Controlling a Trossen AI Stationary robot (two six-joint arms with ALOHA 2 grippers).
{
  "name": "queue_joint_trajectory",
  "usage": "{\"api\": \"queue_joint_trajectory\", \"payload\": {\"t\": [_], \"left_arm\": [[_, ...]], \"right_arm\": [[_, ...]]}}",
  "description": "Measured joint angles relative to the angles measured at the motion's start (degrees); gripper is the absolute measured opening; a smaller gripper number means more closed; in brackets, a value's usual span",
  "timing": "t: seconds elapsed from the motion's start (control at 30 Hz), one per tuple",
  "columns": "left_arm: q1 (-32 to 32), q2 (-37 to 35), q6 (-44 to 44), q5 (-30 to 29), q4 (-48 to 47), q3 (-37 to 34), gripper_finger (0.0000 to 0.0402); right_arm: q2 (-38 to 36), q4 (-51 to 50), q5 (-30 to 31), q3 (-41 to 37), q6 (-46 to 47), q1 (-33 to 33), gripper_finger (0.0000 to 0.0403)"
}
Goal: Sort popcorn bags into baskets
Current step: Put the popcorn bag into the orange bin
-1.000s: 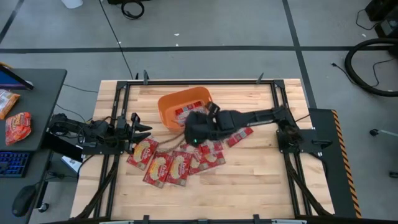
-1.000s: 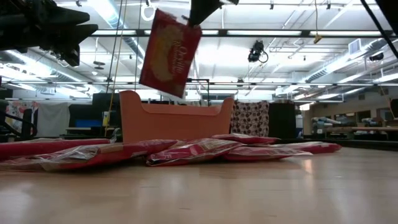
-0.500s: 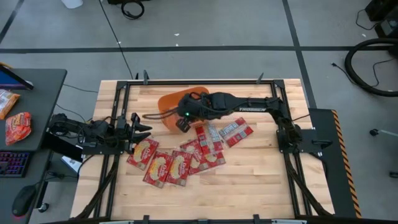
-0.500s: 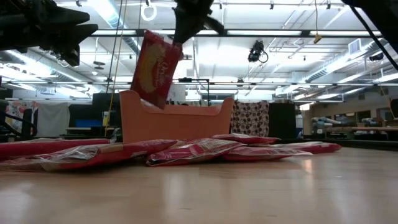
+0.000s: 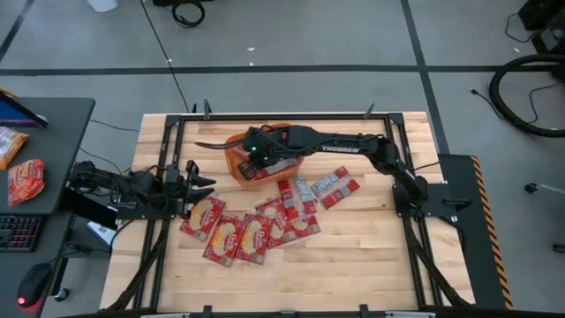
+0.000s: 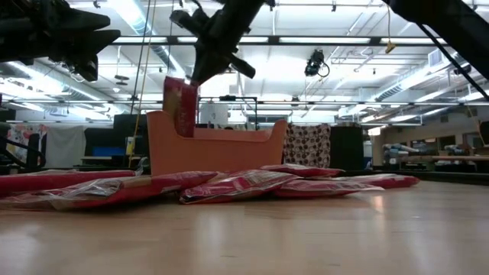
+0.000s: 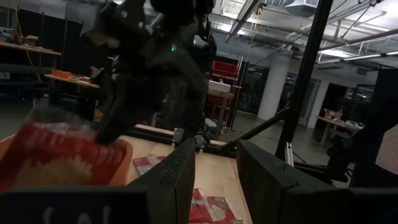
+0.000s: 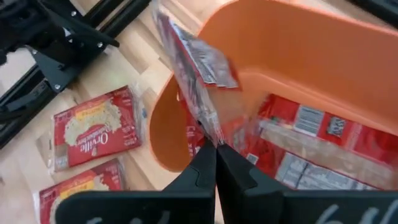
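One basket [image 5: 235, 147] sits at twelve o'clock on the table [image 5: 371, 256]. Seven bags [image 5: 252, 237] lie loose on the wood, spread from its seven o'clock round to its three. An eighth bag [image 6: 180, 105] hangs over it, pinched in the right gripper [image 8: 216, 149]; at least two more lie inside. Two snack packs [image 5: 25, 179] sit far out at nine o'clock.

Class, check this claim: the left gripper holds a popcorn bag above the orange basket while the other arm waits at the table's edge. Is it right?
Wrong arm. The high view shows the right gripper holding the popcorn bag above the orange basket; the left gripper waits at the table's edge.
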Motion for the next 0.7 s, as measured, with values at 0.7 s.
{"api": "queue_joint_trajectory", "payload": {"t": [0.7], "left_arm": [[0.00, 0.00, -0.02, 0.01, -0.32, 0.02, 0.0123]], "right_arm": [[0.33, -28.97, 9.45, 0.00, -0.18, -4.64, 0.0101]]}}
